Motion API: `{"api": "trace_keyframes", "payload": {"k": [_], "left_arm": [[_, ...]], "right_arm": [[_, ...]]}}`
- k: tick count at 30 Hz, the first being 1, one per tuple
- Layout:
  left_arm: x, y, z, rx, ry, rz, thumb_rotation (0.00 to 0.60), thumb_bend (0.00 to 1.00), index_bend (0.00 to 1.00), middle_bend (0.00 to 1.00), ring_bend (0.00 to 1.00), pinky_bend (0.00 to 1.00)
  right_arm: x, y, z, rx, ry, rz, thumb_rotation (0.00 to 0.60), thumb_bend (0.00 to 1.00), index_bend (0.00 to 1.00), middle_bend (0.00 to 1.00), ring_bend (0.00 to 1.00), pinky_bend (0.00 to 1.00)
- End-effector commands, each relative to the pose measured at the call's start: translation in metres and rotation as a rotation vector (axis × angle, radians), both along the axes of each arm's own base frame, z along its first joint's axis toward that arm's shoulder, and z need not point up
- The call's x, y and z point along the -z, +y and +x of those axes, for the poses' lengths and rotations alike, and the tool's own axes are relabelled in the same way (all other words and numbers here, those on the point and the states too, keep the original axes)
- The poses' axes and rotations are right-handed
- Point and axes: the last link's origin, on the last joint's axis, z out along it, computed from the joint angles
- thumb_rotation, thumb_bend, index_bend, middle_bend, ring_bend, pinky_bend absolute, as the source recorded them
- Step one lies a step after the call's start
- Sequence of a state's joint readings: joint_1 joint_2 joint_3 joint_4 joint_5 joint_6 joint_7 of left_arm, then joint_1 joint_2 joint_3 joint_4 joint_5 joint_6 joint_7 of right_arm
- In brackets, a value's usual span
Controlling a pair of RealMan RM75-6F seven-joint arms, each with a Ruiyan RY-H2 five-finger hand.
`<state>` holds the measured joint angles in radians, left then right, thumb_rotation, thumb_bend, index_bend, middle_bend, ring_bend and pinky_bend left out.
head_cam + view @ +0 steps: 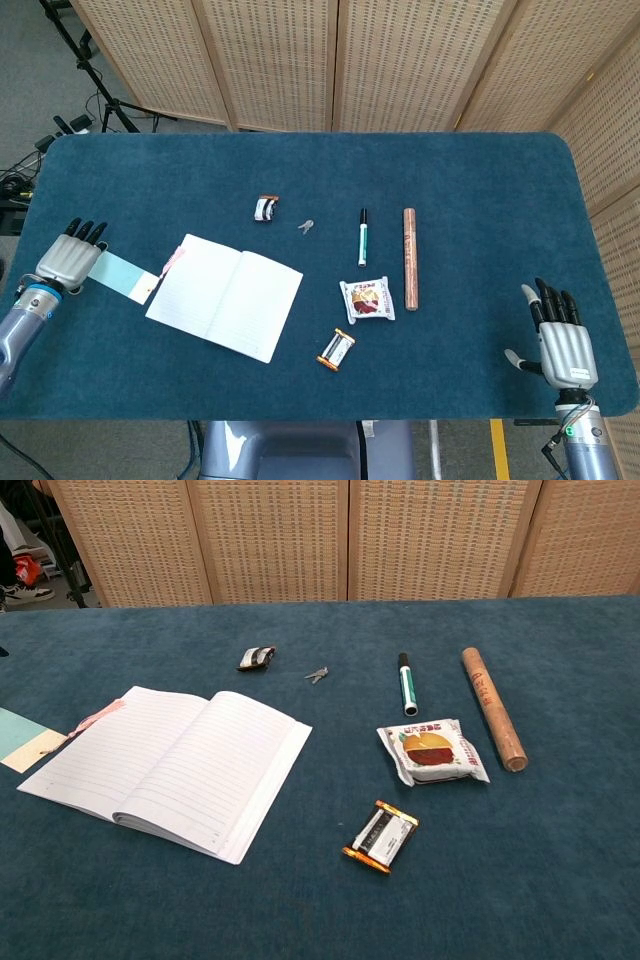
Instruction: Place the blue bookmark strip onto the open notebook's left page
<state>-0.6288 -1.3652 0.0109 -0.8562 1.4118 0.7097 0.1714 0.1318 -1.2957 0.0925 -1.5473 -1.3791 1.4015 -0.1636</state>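
On the blue table (480, 190), the blue bookmark strip (125, 274) lies by the left edge, touching the open notebook (225, 296), left hand (70, 259) at its end, right hand (560, 340) spread, holding nothing, near the right front corner.

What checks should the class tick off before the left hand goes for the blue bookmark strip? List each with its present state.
1. Blue bookmark strip lies flat on the table, just off the notebook's left edge: ok.
2. Left hand sits at the strip's outer end; whether it touches the strip: cannot tell.
3. Left hand holds nothing, fingers straight: ok.
4. Open notebook's left page is bare of other things: ok.
5. Pink tab sticks out at the page's top corner beside the strip, could snag: not ok.
6. Right hand is at the table's near right corner, far from the notebook: ok.
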Motion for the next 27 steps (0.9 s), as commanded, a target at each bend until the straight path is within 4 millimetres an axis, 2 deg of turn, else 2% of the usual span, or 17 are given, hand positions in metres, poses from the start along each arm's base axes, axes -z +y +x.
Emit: {"api": "trace_keyframes", "payload": {"k": [1,27], "left_arm": [[0.001,0.0,0.001,0.002,-0.004,-0.001,0.6,0.11,0.32,0.0,0.0,0.0],[0.019,0.003,0.001,0.031,0.027,-0.031,0.6,0.11,0.32,0.0,0.0,0.0]], "right_arm": [[0.0,0.0,0.0,0.0,-0.002,-0.003,0.6,0.16,0.0,0.0,0.0,0.0],[0.001,0.0,0.001,-0.011,-0.007,-0.013,0.6,0.16,0.0,0.0,0.0,0.0]]}}
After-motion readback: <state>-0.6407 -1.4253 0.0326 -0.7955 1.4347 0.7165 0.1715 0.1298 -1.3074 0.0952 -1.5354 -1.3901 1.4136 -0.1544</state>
